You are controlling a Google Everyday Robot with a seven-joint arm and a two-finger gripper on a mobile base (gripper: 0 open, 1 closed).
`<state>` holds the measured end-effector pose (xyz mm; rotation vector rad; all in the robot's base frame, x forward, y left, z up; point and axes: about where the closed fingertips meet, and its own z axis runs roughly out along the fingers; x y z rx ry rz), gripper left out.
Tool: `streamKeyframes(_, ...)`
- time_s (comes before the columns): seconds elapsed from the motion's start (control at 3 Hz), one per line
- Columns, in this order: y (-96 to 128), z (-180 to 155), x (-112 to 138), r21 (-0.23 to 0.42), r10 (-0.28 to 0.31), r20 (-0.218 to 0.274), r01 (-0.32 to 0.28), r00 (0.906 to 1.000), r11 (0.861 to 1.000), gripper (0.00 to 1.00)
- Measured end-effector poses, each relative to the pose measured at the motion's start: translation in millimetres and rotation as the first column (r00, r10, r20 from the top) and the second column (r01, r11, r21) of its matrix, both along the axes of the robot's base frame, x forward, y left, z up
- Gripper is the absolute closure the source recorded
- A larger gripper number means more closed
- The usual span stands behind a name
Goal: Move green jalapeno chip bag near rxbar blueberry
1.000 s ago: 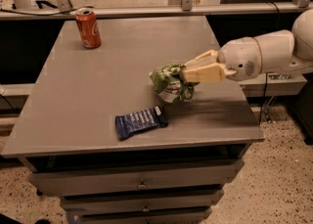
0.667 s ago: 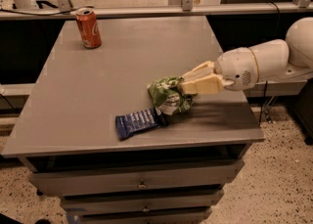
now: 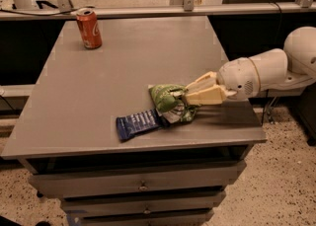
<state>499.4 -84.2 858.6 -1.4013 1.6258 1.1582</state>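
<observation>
Gray tabletop [image 3: 98, 82] bears the rxbar blueberry [image 3: 139, 123], which lies flat near the front edge. Reaching in from the right, the gripper [image 3: 189, 96] is clamped on the green jalapeno chip bag [image 3: 165, 99], whose lower edge seems to touch the bar's right end. A red soda can [image 3: 89, 28] stands upright at the far left.

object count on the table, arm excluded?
3: red soda can at the far left corner, rxbar blueberry near the front edge, green jalapeno chip bag at its right end, held in the gripper. Nothing looks hidden.
</observation>
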Motion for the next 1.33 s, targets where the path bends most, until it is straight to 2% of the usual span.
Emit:
streamKeyframes(0.33,-6.1,-4.7,3.6,-0.02,0.014,0.016,-0.014,0.9998,1.0,1.0)
streamKeyframes(0.67,-6.1,-4.6,3.6,-0.02,0.014,0.016,-0.014,0.9998,1.0,0.84)
streamKeyframes(1.33,-6.2,-4.5,3.7,-0.021,0.015,0.016,-0.014,0.9998,1.0,0.36)
